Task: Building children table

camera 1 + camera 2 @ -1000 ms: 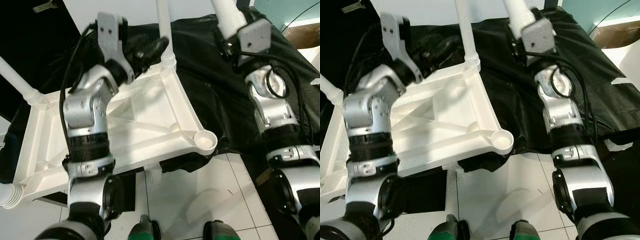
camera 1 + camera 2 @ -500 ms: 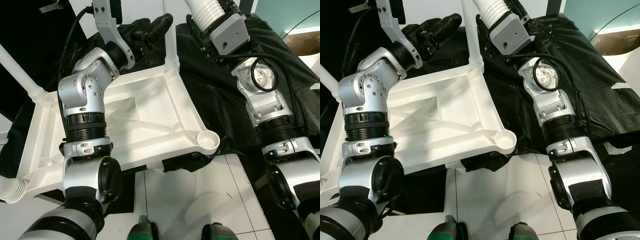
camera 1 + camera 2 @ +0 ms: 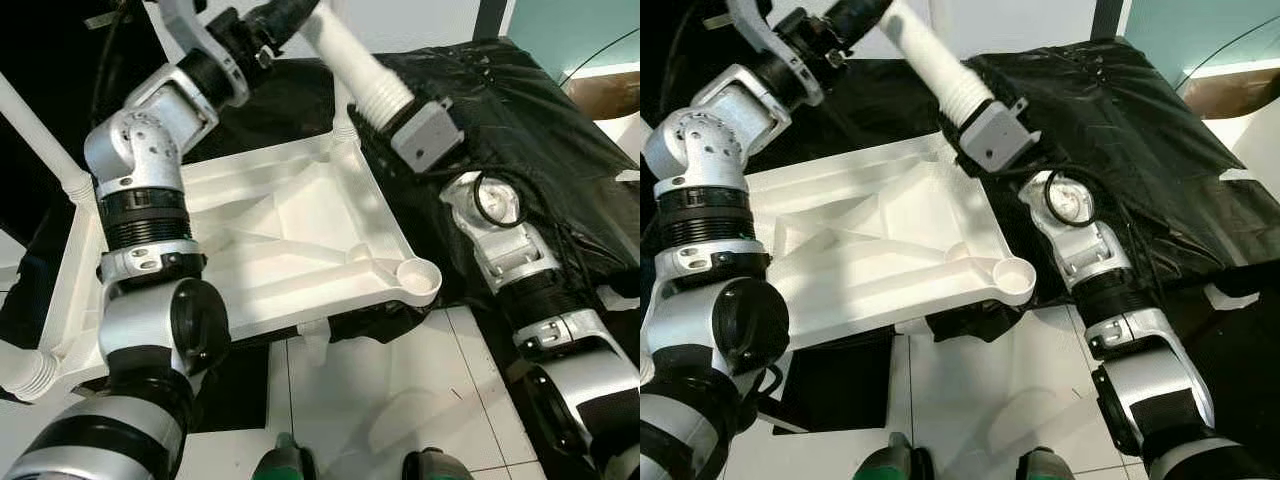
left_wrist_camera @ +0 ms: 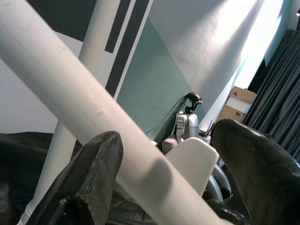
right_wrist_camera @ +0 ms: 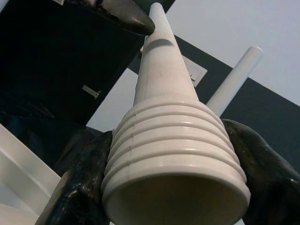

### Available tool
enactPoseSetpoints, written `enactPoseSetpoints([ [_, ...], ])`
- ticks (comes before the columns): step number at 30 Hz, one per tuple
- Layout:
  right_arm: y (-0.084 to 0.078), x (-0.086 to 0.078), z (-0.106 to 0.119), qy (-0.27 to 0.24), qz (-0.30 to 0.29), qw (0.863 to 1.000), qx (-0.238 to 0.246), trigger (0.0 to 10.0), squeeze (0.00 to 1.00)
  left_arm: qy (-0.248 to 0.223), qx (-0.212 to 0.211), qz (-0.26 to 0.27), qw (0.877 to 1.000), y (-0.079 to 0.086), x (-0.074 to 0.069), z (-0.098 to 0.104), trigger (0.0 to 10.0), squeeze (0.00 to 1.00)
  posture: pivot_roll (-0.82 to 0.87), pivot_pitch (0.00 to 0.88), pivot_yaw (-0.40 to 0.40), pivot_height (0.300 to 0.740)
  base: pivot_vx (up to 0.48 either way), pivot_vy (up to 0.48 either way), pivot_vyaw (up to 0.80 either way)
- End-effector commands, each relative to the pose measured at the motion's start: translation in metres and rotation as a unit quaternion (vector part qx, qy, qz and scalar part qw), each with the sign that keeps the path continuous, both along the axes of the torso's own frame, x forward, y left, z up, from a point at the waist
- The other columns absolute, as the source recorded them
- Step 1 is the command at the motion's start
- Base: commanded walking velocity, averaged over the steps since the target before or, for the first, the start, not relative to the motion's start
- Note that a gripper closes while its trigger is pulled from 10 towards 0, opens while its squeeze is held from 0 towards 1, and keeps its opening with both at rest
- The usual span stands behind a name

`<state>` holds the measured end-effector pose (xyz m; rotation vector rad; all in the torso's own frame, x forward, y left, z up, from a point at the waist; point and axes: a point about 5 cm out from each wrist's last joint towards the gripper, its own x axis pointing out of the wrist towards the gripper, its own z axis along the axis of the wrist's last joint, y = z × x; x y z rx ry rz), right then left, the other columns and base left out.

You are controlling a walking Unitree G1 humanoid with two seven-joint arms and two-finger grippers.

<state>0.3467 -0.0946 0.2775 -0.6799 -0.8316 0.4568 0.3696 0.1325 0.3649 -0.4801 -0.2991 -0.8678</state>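
Observation:
The white plastic table top (image 3: 280,260) lies upside down on a black sheet. Its near right corner has an empty round socket (image 3: 418,280). Legs stand in other corners: one at the far corner (image 4: 89,61) and one at the left (image 3: 35,140). My right gripper (image 5: 176,178) is shut on the ribbed end of a loose white leg (image 3: 345,55), which slants up to the left above the far edge. My left gripper (image 4: 164,173) is up at the leg's thin end. It is open, with the leg between its fingers (image 4: 89,183).
The black sheet (image 3: 520,90) covers the surface to the right and behind. White floor tiles (image 3: 400,400) lie in front, with my green feet (image 3: 285,465) at the bottom. A cardboard box (image 3: 610,95) sits at the far right.
The right arm has swung the loose leg from nearly upright to slanting left, bringing its ribbed end nearer. The left gripper has risen to the leg's thin end.

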Motion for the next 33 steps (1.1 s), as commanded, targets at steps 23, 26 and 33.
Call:
enactPoseSetpoints([
  [23,0.019,-0.018,-0.035,0.014,0.012,0.999,-0.043,10.0,0.00,0.066,0.053,0.047,0.995,0.007,0.022,-0.014,10.0,0.00,-0.03,0.000,0.108,0.740,0.000,0.000,0.00],
  [26,0.014,-0.015,-0.038,0.022,-0.009,0.999,-0.038,10.0,0.00,0.062,0.056,0.052,0.995,0.012,0.019,-0.013,10.0,0.00,-0.03,0.001,0.106,0.740,0.000,0.000,0.00],
  [33,0.008,-0.012,-0.036,0.012,-0.045,0.998,-0.031,10.0,0.00,0.061,0.072,0.069,0.993,0.023,0.019,-0.016,10.0,0.00,-0.03,0.002,0.107,0.740,0.000,0.000,0.00],
])
